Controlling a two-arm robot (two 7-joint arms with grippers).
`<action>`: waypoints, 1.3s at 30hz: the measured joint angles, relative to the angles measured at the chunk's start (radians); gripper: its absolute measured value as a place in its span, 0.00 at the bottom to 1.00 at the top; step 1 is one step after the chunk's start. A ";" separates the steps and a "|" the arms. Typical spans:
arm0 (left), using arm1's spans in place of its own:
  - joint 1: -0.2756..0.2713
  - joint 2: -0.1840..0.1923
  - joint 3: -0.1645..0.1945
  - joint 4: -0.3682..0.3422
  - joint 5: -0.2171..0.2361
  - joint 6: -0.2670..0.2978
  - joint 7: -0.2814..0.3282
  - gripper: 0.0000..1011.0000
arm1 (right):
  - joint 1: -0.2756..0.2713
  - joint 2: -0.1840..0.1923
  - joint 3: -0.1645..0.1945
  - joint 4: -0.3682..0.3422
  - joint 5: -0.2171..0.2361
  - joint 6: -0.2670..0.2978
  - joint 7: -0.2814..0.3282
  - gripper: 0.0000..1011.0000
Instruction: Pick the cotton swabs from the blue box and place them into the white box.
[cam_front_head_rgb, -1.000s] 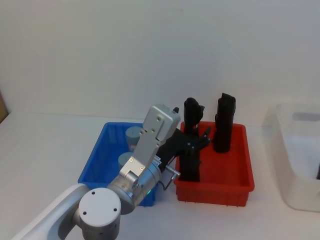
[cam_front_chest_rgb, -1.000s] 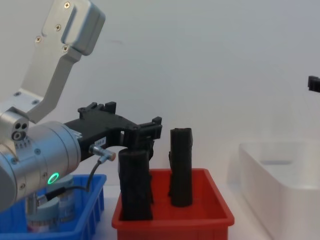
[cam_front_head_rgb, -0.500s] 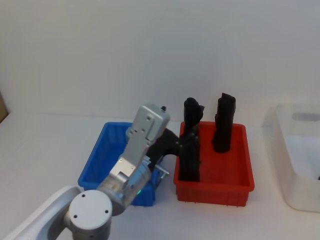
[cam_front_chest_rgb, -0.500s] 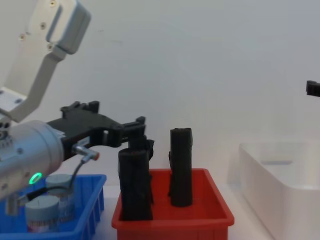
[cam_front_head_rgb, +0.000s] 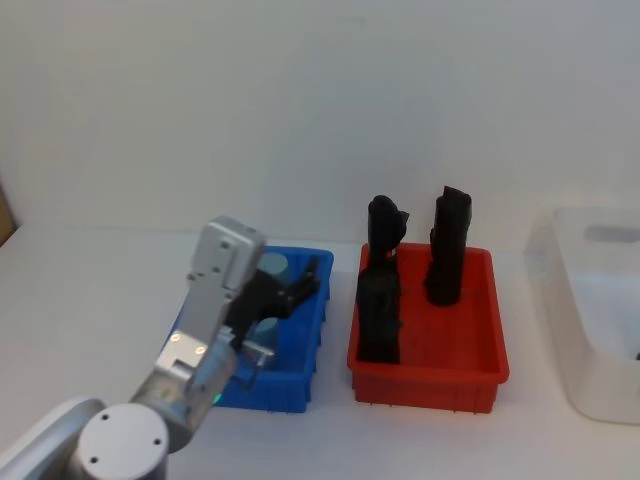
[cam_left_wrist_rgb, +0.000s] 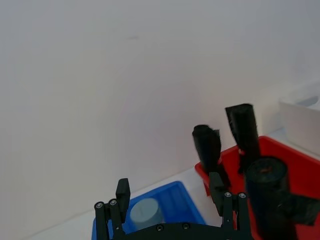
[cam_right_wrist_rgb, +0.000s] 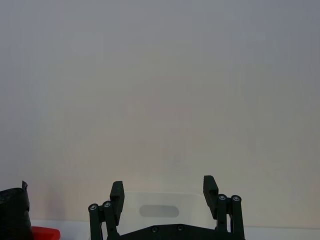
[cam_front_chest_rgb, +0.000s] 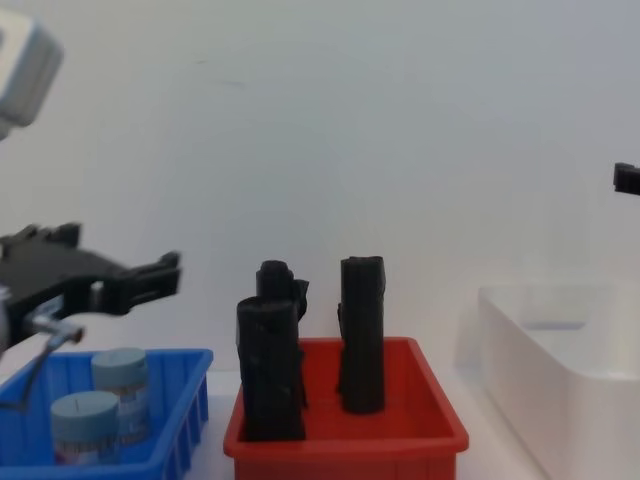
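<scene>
l gripper (cam_front_head_rgb: 305, 278) hovers over blue box (cam_front_head_rgb: 268, 390), above cotton swabs (cam_front_chest_rgb: 84, 425); fingers spread wide, nothing between. two swab tubs upright inside blue box, one behind other. r gripper (cam_right_wrist_rgb: 163, 191) up high nr white box (cam_front_chest_rgb: 540, 345), fingers wide apart, empty. red bin (cam_front_head_rgb: 430, 378) w/ black rolls (cam_front_head_rgb: 447, 245) sits between blue & white boxes.

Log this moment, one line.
left gripper: open, over blue box | cotton swabs: two in blue box | right gripper: open, by white box
</scene>
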 joint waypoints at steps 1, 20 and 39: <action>0.003 0.003 -0.002 -0.001 -0.006 0.001 0.005 0.99 | 0.000 0.000 0.000 0.000 0.000 0.000 0.000 0.99; 0.047 0.061 -0.056 0.086 -0.125 0.005 -0.037 0.99 | 0.000 0.000 0.000 0.001 0.000 0.000 0.000 0.99; -0.023 0.025 -0.068 0.227 -0.138 -0.031 -0.210 0.99 | 0.000 0.000 0.000 0.001 0.000 0.000 0.000 0.99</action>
